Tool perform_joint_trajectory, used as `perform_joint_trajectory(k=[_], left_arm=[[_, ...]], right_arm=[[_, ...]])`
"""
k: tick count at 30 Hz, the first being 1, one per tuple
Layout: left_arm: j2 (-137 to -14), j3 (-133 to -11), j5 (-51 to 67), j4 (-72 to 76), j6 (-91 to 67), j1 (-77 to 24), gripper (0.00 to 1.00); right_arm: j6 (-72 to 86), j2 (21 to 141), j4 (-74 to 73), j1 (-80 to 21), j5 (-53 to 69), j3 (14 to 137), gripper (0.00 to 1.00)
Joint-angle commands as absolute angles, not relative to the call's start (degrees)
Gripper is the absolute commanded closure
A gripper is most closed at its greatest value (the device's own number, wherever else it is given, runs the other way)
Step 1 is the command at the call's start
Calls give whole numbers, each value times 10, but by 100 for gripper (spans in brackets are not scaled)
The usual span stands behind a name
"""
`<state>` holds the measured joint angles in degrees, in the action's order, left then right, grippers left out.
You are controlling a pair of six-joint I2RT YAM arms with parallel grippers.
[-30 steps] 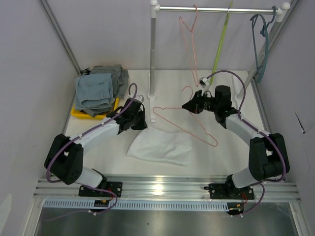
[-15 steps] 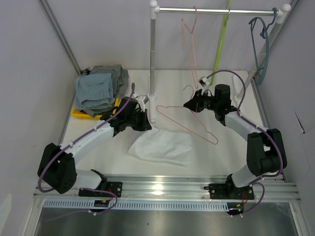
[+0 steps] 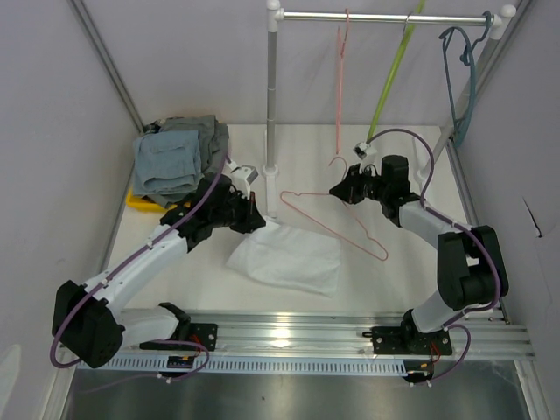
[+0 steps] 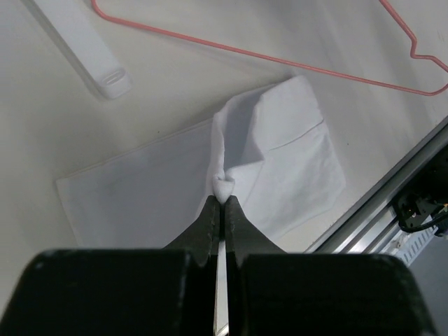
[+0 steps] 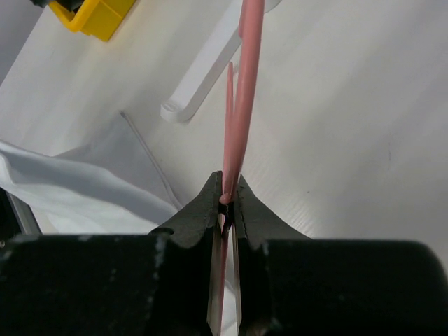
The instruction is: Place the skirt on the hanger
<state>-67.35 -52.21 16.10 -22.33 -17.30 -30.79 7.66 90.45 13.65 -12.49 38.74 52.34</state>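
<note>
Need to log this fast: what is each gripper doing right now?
Left gripper: closed, pinching a fold of the white skirt.
Right gripper: closed on the pink wire hanger.

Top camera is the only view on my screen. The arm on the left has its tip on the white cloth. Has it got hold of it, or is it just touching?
Observer: It has hold. In the left wrist view the left jaws are closed on a small pinched-up fold of the white skirt.
Operator: And the other arm, by that pink wire thing?
Observer: The right wrist view shows the right jaws closed on the pink hanger, its wire running up from between their tips.
</note>
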Motion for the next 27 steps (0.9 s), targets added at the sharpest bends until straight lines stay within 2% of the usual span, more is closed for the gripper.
perform_joint_trajectory(k=[1,8,15,16,18,21,24,27], left_arm=[[-668,-518,151,-210,-162,-287,100],[-648,-502,195,-188,-177,-287,100],[-700,-512,114,-242,-188,-285,100],[-709,-516,89,-247,-197,-285,97],[-722,-530,56,-255,-207,-285,83],[-744,-557,3,-269,-216,-287,51],[-749,-587,-46,-272,-214,-314,27],[-758,-623,-103,-270,-207,-384,26]], right_arm=[[69,891,135,-122,352,513,100],[56,853,111,-120,301,480,100],[98,847,182,-117,307,420,100],[98,844,181,-117,302,418,100],[93,832,178,-117,294,414,100],[98,826,172,-116,290,417,100],[98,811,168,-117,266,414,100],[98,799,162,-115,242,416,100]])
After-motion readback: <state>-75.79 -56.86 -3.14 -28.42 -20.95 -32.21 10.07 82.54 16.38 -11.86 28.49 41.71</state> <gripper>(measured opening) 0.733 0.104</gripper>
